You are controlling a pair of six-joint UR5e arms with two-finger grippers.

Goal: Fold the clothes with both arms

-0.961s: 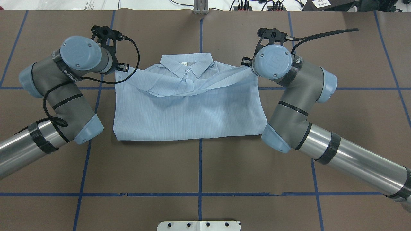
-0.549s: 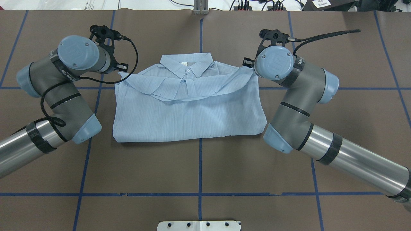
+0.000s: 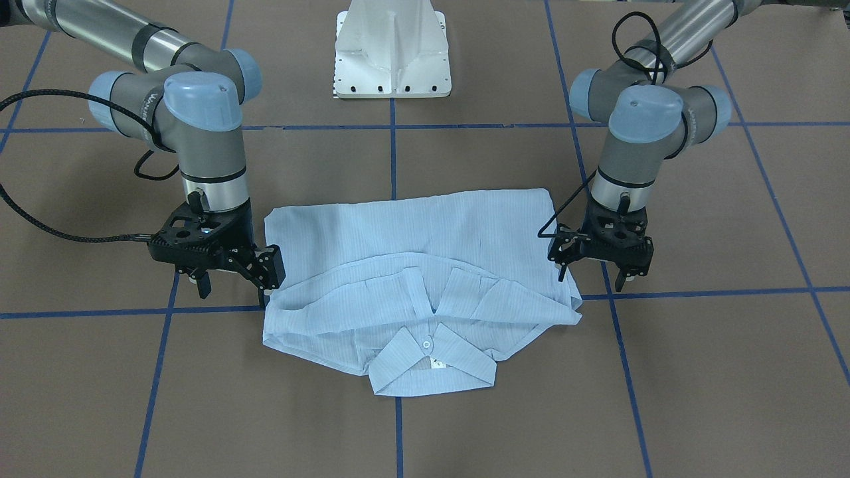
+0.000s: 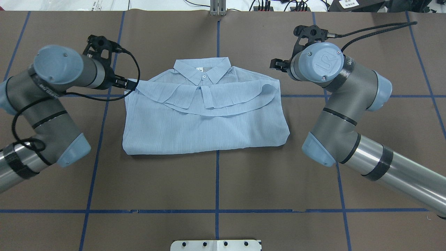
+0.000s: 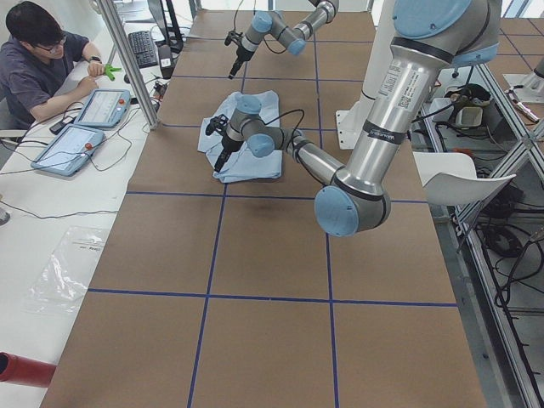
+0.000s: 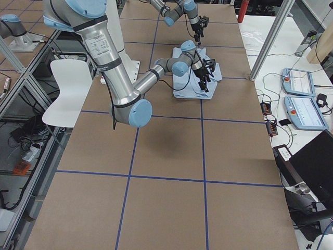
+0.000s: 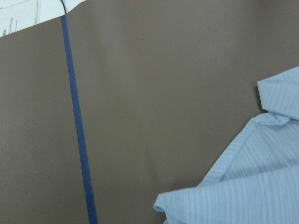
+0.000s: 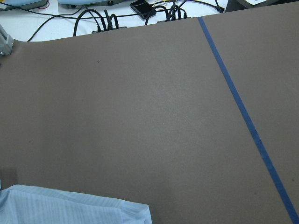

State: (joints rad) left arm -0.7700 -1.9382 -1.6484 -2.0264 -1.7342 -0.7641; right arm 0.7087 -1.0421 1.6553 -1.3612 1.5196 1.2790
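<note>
Mid-bench, shirt (image 4: 205, 122) is laid hem-over-chest; left hand (image 3: 591, 279) and right hand (image 3: 234, 289) are held apart, empty; side-edge regrasp is judged next.

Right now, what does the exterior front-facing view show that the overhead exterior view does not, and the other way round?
Only the front-facing view shows the fingers of the left end effector and the right end effector. Both are open and empty, each beside one edge of the shirt. Only the overhead view shows the cables beyond the table's far edge; there the left arm and right arm cover the fingers. Both show the folded shirt with its collar on the brown table with blue tape lines.
</note>
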